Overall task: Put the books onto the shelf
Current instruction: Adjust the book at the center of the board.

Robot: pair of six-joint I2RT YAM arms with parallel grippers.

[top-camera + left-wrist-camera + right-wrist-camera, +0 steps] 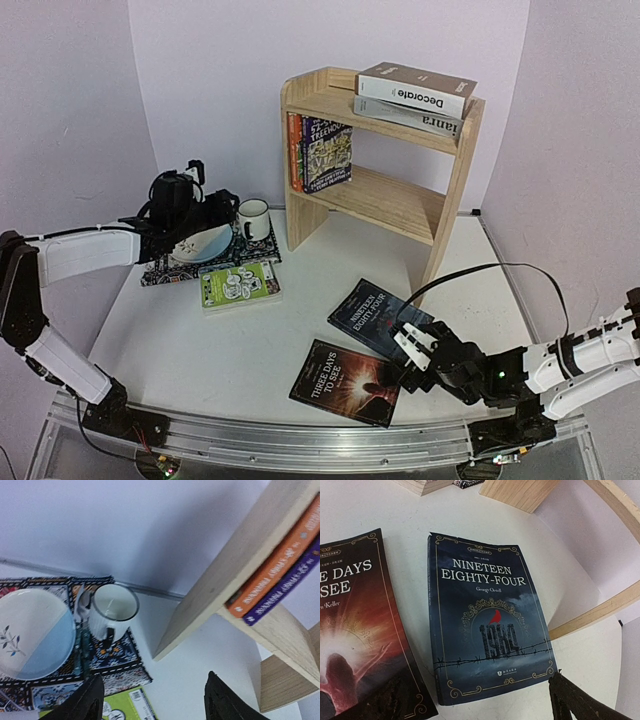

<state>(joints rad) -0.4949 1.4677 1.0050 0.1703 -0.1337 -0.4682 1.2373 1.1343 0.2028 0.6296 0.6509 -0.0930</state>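
Lower right, the right gripper is hovering over Nineteen Eighty-Four, jaws spread wide and empty; the book is lying flat on the worktop below the shelf. Middle left, the left gripper is hanging released, seemingly near the green paperback.

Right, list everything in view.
shelf: one, pine, far right
Decorate: one, brown, atop grey book
grey book: one, shelf top
orange book, purple book: one each, upright, lower tier
green book: one, beside placemat
Nineteen Eighty-Four: one, dark blue, near right
Three Days to See: one, dark, near edge
placemat: one, patterned, left
plate: one, white-blue, on placemat
mug: one, white, on placemat
left pincer: open, above placemat
right pincer: open, over Nineteen Eighty-Four
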